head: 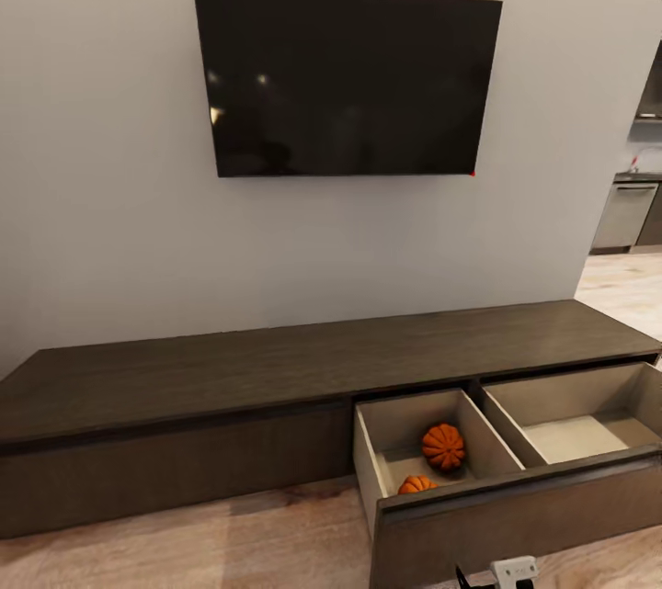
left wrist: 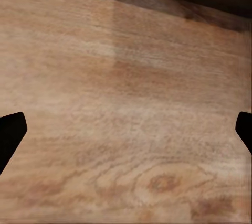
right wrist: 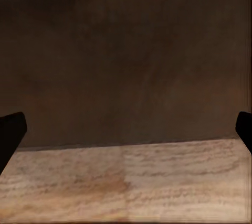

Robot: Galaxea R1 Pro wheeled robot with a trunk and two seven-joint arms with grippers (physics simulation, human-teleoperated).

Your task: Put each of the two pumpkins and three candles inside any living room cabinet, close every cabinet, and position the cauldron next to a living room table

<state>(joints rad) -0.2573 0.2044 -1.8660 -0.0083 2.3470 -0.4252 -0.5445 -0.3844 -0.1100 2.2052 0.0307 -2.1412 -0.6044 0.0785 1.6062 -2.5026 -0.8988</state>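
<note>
- Both pumpkins (head: 443, 447) lay in the cabinet (head: 276, 368) drawer's left compartment, one toward its front wall, the other farther back, stowed.
- Left gripper (left wrist: 126, 129) and right gripper (right wrist: 126, 129) were spread wide, empty.

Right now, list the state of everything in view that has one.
Cabinet: right drawer pulled open, left front shut.
Drawer: open, two compartments.
Pumpkins: both in the drawer's left compartment.
Right compartment: nothing seen in it.
TV: off, dark.
Left gripper: open, over the plank floor.
Right gripper: open, facing dark wood.
</note>
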